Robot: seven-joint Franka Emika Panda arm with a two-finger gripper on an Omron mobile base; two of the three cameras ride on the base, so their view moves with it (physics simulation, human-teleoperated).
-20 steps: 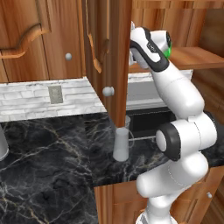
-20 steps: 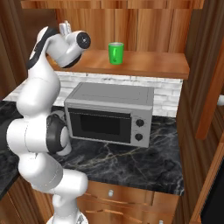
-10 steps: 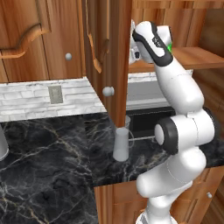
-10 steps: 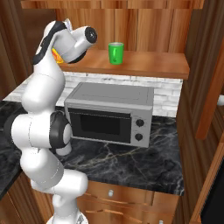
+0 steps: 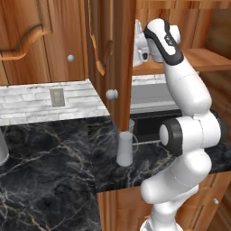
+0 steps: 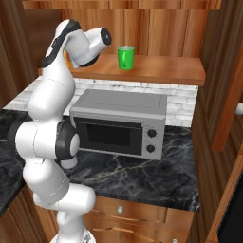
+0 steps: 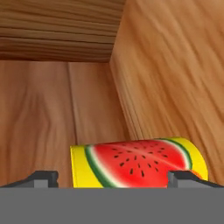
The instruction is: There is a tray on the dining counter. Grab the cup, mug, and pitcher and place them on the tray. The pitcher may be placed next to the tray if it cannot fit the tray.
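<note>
Reaching up from the base, the white arm (image 6: 50, 142) bent over a black marble counter (image 6: 142, 175) toward a wooden shelf (image 6: 156, 71) above it. A grey microwave (image 6: 121, 122) sat on the counter under the shelf, at about 3 o'clock from the arm's elbow in the right base view. In the left base view a pale grey pitcher (image 5: 125, 148) stood upright on the counter at 9 o'clock from the elbow, just beside a wooden cabinet post (image 5: 113, 67). A green mug (image 6: 126, 58) stood upright on the shelf, at 3 o'clock from the wrist. Smallest came a yellow cup with a watermelon print (image 7: 138, 162), seen in the hand view lying across the frame against wood panels. The gripper (image 7: 117, 179) had its fingers spread wide, one tip at each end of the cup, gripping nothing; contact could not be judged.
</note>
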